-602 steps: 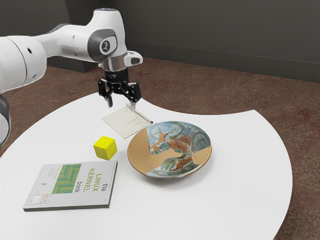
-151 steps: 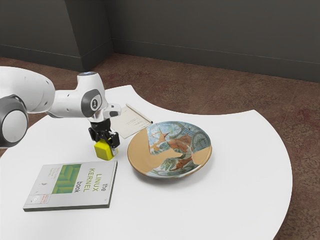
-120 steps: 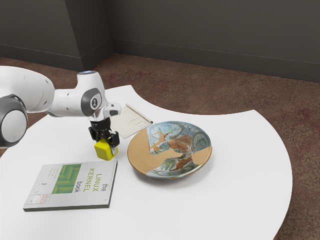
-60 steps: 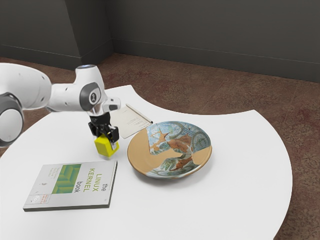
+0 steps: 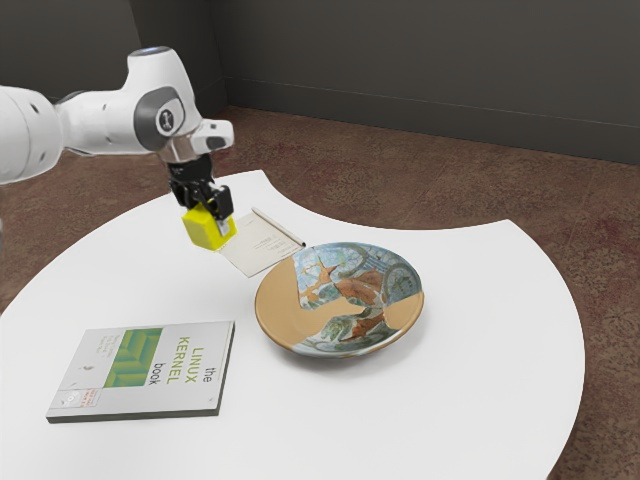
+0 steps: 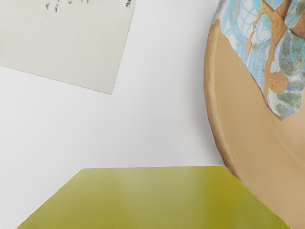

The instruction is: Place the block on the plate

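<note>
In the exterior view my gripper (image 5: 208, 216) is shut on the yellow block (image 5: 207, 230), holding it in the air above the table, slightly tilted. The plate (image 5: 283, 308), tan with a blue and brown pattern, lies on the table to the exterior view's right of the block and lower than it. In the wrist view the yellow block (image 6: 152, 198) is large at the lower edge, and the plate (image 6: 238, 129) is beside it, with its rim partly behind the block.
A Linux Kernel book (image 5: 145, 372) lies at the near left of the white table (image 5: 470, 370) in the exterior view. A paper sheet (image 5: 258, 243) with a rolled edge lies behind the plate; it also appears as a sheet (image 6: 62, 43) in the wrist view.
The block has left the table top: my gripper has risen with it and shifted slightly toward the exterior view's left. Five seconds ago my gripper was apart from the block. Plate and book have not moved.
</note>
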Robot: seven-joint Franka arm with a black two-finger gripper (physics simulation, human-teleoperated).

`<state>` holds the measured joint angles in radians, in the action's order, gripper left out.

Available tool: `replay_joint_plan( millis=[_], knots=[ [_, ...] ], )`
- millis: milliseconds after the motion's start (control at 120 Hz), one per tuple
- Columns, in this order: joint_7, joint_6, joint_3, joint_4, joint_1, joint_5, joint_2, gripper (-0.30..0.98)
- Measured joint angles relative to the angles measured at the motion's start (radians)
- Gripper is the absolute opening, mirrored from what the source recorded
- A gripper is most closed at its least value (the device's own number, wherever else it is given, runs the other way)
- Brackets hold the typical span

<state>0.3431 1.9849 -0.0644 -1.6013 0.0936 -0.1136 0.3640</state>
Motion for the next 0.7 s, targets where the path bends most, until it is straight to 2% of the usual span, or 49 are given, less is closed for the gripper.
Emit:
replay_joint_plan(
  millis=[133,275,575,700],
  knots=[
    [0.000,-0.089,-0.007,0.074,-0.018,0.005,-0.020,0.41],
    [-0.003,-0.155,-0.074,0.090,-0.127,0.004,-0.046,0.41],
    [-0.022,-0.201,-0.065,0.091,-0.342,-0.006,-0.049,0.41],
    [-0.037,-0.197,-0.065,0.092,-0.398,-0.011,-0.025,0.40]
  ],
)
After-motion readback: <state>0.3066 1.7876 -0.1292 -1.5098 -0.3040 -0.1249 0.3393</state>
